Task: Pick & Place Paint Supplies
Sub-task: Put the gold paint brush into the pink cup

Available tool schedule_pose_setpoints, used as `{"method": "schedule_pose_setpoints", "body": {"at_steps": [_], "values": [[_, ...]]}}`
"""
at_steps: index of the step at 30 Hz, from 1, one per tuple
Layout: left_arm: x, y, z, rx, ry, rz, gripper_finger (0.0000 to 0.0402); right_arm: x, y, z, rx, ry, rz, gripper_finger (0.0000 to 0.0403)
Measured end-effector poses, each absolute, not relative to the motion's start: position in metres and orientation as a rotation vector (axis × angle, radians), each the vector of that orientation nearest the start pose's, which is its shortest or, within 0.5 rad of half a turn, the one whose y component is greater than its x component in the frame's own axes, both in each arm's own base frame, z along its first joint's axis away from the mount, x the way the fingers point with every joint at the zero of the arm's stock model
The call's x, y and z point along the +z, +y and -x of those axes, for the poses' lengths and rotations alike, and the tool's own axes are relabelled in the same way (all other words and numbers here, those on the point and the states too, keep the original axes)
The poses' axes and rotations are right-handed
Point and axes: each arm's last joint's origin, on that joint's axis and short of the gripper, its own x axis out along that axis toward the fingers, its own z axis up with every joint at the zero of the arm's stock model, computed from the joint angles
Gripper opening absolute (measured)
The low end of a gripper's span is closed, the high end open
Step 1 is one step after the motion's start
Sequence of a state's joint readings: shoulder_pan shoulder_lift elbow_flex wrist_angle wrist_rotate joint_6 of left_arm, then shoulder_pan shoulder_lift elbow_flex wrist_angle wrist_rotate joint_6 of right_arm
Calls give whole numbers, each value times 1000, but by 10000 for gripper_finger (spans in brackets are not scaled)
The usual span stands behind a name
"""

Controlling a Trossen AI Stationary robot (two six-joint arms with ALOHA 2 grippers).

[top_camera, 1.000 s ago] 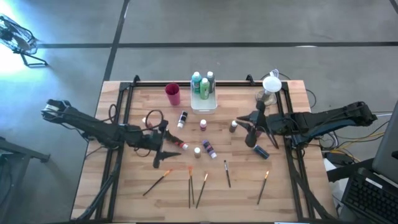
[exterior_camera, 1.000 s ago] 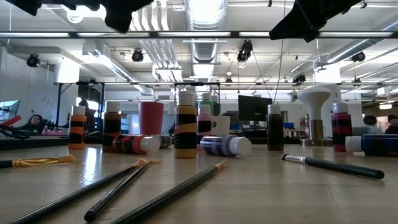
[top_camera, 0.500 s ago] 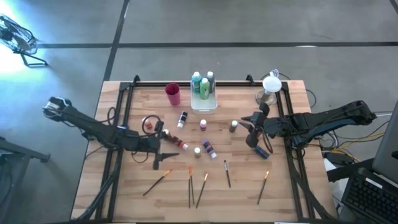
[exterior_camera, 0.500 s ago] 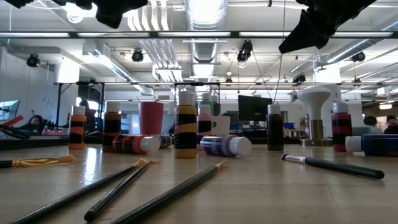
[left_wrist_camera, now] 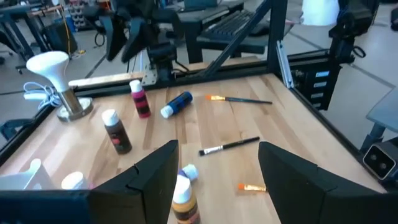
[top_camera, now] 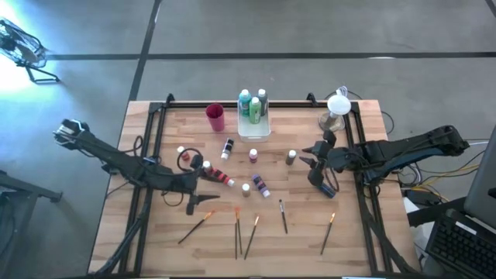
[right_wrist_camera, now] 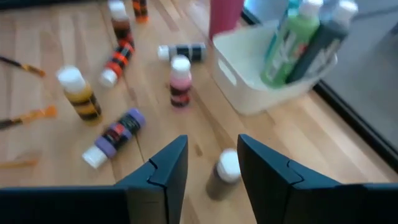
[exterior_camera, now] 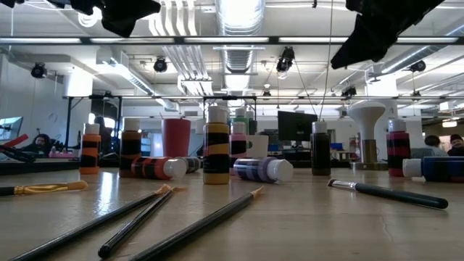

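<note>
Both arms are dark, near-black, built of slim tube-like links with bulkier blocks at the joints, and thin black cables loop off the left arm (top_camera: 116, 159) and the right arm (top_camera: 403, 151). The left arm's mounted end carries a black, boxy base joint. In the wrist views the left fingers (left_wrist_camera: 155, 177) and the right fingers (right_wrist_camera: 165, 168) are matte black, flat-faced wedges with angular, faceted edges.
</note>
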State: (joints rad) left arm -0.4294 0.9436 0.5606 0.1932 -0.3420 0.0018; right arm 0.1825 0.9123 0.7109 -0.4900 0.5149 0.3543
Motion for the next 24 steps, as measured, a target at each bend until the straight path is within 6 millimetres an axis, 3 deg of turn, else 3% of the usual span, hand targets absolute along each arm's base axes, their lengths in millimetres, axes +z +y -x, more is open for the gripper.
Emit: {"method": "schedule_pose_setpoints", "body": {"at_steps": [13,24], "values": [[265,-78,-194,-84,157,-43,227,255,1,-176,-560,661,-241,133],[266,-77,-193,-67,153,-47,224,263,-5,-197,-505,529,-161,111]]}}
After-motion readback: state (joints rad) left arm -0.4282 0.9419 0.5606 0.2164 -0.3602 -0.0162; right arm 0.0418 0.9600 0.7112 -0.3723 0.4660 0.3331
